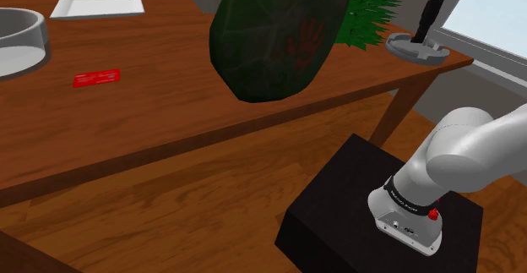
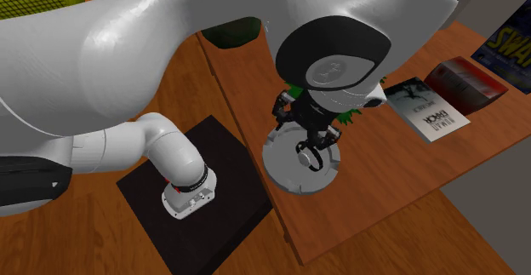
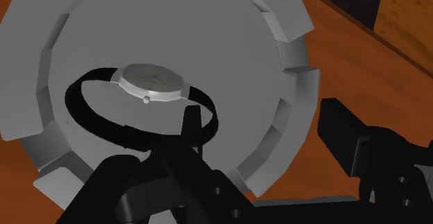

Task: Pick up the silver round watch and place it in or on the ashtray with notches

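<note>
- The wooden table [image 1: 169,144] runs across the room. In the shoulder view its near corner lies at about one o'clock from the black stand [image 1: 355,204].
- The white arm [image 2: 128,60] reaches over that corner, with its hand pointing down.
- The grey ashtray [image 1: 418,50] with the notched rim sits on that corner, close to the table edge. In the second exterior view it is at about two o'clock from the stand.
- The gripper [image 3: 262,118] hangs low over the ashtray with its fingers spread wide. Nothing is clasped between them.
- The watch [image 3: 153,80], a silver round case on a black strap, lies on the ashtray's floor. To my eye the placing looks done.
- One finger [image 3: 191,122] stands right against the near loop of the strap [image 3: 90,115]. I cannot tell whether they touch.
- The risk I see is that a lift that drifts sideways could hook that loop. That would drag the watch over the low rim, or nudge the ashtray off the edge.
- A straight rise ought to avoid both.
</note>
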